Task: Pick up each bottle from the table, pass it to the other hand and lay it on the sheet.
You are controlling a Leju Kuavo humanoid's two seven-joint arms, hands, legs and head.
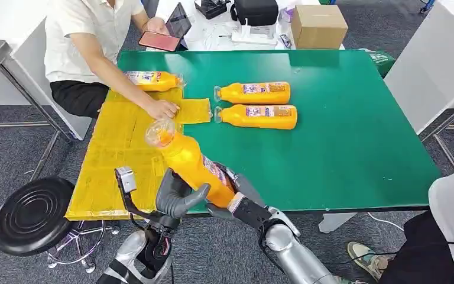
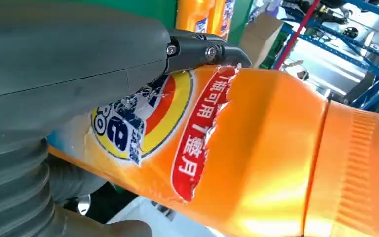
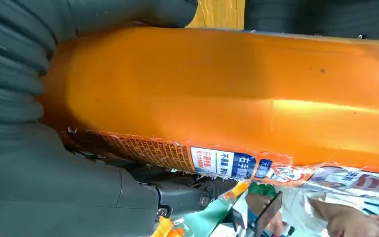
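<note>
A green rectangular table (image 1: 343, 148) is seen from above in the head view, standing on a grey carpeted floor (image 1: 12, 148). A yellow sheet (image 1: 118, 148) is spread over the table's 9 o'clock side and hangs a little over the near edge. At 12 o'clock, beyond the table, a white desk (image 1: 213, 35) carries a brown cardboard box (image 1: 318, 25) and a black bag (image 1: 254, 10). A round black stool (image 1: 32, 214) is placed at 8 o'clock, off the table. A person in a white shirt (image 1: 88, 35) is seated at 11 o'clock, one hand (image 1: 162, 109) resting on the sheet.

One orange plastic bottle with a printed label (image 1: 151, 80) is laid on the sheet's far end, near the person. Two more orange bottles (image 1: 254, 93) (image 1: 257, 116) are laid side by side on the bare green surface near the middle, both apart from the sheet.

A fourth orange bottle with a torn label (image 1: 192, 163) is held above the near edge of the table, tilted, its clear cap pointing to 11 o'clock over the sheet. The left hand (image 1: 177, 198) is open at its lower body on the 8 o'clock side, and the right hand (image 1: 236, 204) grips its base from 4 o'clock. In both wrist views the fingers are at the bottle's side.
</note>
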